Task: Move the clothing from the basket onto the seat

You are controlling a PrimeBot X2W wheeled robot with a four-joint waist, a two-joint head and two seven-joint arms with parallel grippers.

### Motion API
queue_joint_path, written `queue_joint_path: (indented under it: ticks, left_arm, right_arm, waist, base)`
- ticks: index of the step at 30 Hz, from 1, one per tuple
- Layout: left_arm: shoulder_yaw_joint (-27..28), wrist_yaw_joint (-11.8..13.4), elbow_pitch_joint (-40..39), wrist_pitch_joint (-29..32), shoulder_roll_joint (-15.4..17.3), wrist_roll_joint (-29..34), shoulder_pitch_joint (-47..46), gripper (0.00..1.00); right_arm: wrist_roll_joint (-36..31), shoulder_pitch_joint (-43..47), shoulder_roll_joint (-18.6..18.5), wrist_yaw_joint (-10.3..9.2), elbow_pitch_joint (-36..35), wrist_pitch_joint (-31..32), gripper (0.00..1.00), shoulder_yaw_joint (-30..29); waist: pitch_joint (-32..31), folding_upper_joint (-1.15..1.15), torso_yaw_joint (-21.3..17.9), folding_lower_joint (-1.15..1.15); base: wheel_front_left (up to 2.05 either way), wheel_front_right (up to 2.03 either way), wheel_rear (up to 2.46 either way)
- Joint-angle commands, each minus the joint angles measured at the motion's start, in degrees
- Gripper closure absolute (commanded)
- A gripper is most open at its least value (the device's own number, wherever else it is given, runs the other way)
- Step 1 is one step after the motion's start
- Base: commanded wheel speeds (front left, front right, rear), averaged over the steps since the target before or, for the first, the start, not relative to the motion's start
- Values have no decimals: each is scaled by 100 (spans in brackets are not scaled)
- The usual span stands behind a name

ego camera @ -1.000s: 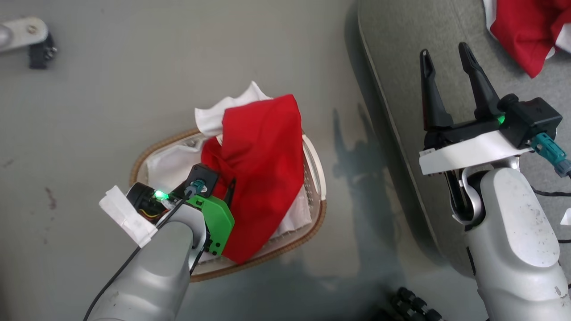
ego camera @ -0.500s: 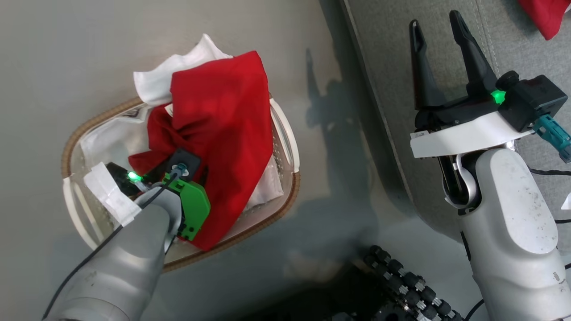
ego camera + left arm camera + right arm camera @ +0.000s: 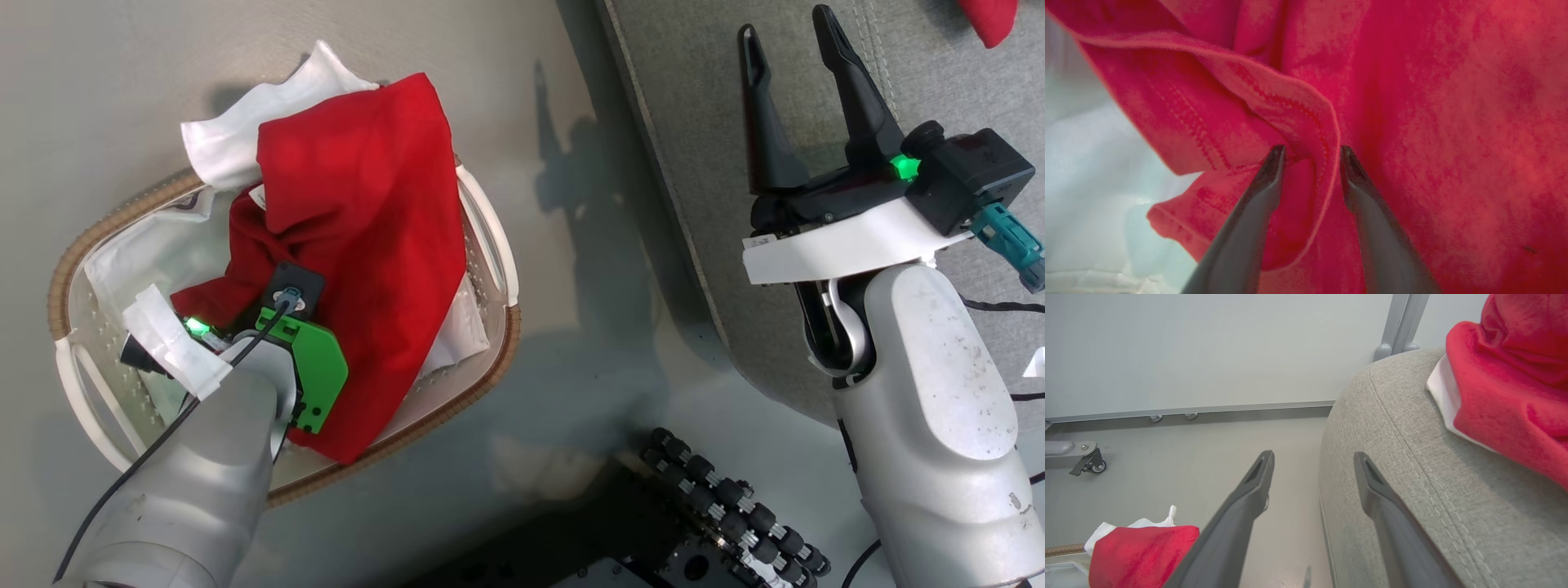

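Grey floor is seen beneath the basket, where soft, light clothing is heaped. Its hemmed fold, best pinched there, is straddled by the left gripper's parted jaws; the right gripper is held open above the seat.

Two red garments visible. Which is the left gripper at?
The garment in the basket: the left gripper straddles its hemmed fold. The other garment lies on the sofa.

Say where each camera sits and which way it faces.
Head view: from the head, down onto white perforated plastic basket, red fabric garment, grey upholstered sofa; left forearm, right gripper show.
Left wrist view: into that garment; left gripper straddles a hem.
Right wrist view: along its open fingers toward floor, sofa.
All share the garment.
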Motion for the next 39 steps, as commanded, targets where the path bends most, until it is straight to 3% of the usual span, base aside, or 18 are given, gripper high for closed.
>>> queue_joint_path:
  ticks: [1,14,21,31,39]
  left_arm:
    - [22,-25,12,-64,-17,-87,37,100]
    - [-47,-345,-282,-811,-368,-307,411,100]
    - [-55,-443,-1150,-920,-483,-415,806,100]
    - [98,-489,-3054,-916,-179,-165,1594,100]
    - [-44,-522,-4035,-916,67,75,1469,100]
  right_arm:
    - [-32,15,-13,-6,33,-14,0,-26]
    - [-496,431,-18,-6,348,-14,0,-173]
    - [-874,869,-19,-6,564,-14,0,-344]
    - [-1214,1669,-19,-6,842,-14,0,-482]
    - [-1254,2238,-18,-6,994,-14,0,-322]
  waist:
    - [-80,0,42,-1]
    - [-1204,0,627,-1]
    - [-2205,0,1062,-1]
    - [-3606,0,1483,-1]
    - [-4483,0,1616,-1]
  base:
    - [0,0,0]
    - [0,0,0]
    - [0,0,0]
    - [0,0,0]
    - [0,0,0]
